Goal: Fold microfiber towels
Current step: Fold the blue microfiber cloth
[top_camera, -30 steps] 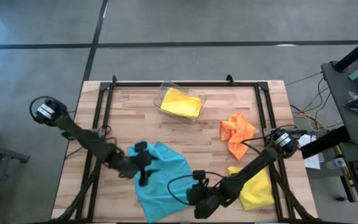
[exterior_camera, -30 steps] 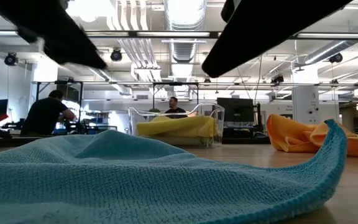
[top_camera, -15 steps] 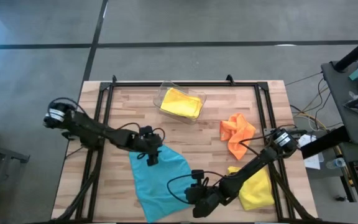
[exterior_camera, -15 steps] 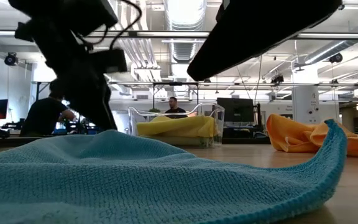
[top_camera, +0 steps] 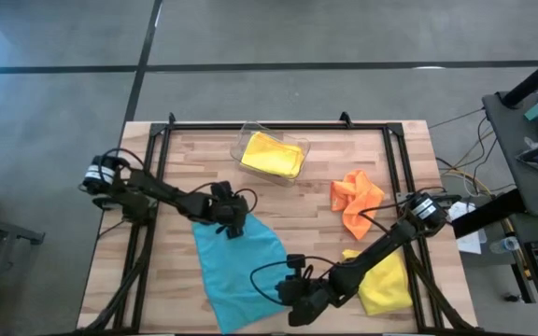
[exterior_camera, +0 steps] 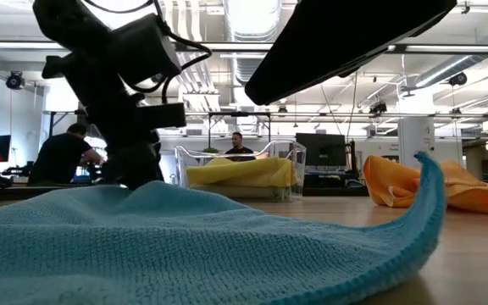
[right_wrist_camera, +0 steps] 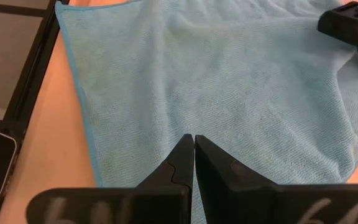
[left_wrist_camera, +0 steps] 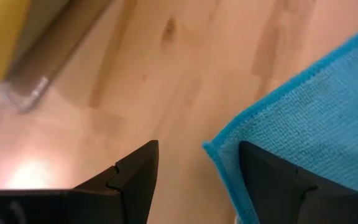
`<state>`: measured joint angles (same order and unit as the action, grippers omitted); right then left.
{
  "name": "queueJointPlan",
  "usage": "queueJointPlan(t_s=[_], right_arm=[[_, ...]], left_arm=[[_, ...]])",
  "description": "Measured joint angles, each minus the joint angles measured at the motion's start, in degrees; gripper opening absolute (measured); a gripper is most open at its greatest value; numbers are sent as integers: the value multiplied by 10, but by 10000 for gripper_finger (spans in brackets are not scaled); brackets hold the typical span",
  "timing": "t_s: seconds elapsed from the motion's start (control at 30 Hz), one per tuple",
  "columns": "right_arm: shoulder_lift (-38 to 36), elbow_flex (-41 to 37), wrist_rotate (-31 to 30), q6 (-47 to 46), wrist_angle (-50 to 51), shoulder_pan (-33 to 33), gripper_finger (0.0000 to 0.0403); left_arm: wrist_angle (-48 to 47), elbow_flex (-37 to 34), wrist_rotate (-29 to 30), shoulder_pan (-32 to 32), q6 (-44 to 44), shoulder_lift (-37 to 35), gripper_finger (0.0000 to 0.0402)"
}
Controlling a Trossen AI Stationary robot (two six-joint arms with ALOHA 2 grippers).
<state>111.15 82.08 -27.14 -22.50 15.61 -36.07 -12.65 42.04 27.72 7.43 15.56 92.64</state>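
Towels: four on the table [top_camera: 176, 154], none folded.
Blue towel [top_camera: 241, 266]: spread flat with some ripples, nearer the front edge than the bin [top_camera: 271, 154], left of the yellow towel.
Other towels: one yellow [top_camera: 274, 154] in the bin; orange [top_camera: 355, 201] crumpled right of the bin; yellow towel [top_camera: 386, 280] under the right arm, front right. No pale green one can be made out.
Left gripper [left_wrist_camera: 194, 168]: at the blue towel's corner nearest the bin, fingers parted, straddling the corner, one finger [left_wrist_camera: 272, 177] over the cloth, the other over bare wood. Nothing held yet.
Right gripper [right_wrist_camera: 194, 155]: fingers pressed together, empty, low over the blue towel's front edge.
Step judged: left arm about to pinch the corner for the first fold.
Risk 1: the corner sits off-centre between the fingers; closing may catch only the hem, which would slip out on the lift.
Risk 2: with the right gripper not pinning the cloth, a drag would slide the whole towel instead of folding it.
Risk 3: ripples could set a crooked crease.
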Motion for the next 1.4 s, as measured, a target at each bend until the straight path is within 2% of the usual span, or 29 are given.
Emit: queueJointPlan(t_s=[0.27, 0.5, 0.8, 1.1, 1.4], right_arm=[[0, -4, 0, -1, -1, 0, 9], [0, -22, 1, -4, -11, 2, 9], [1, -24, 1, -5, -14, 4, 9], [1, -24, 1, -5, -14, 4, 9], [1, -24, 1, 2, -12, 5, 9]], left_arm=[[57, 8, 24, -23, -62, 0, 207], [96, 8, 24, -45, -80, 0, 207], [191, 8, 11, -60, -132, 0, 207], [197, 12, 12, -65, -129, -3, 208], [177, 13, 12, -84, -104, -18, 263]])
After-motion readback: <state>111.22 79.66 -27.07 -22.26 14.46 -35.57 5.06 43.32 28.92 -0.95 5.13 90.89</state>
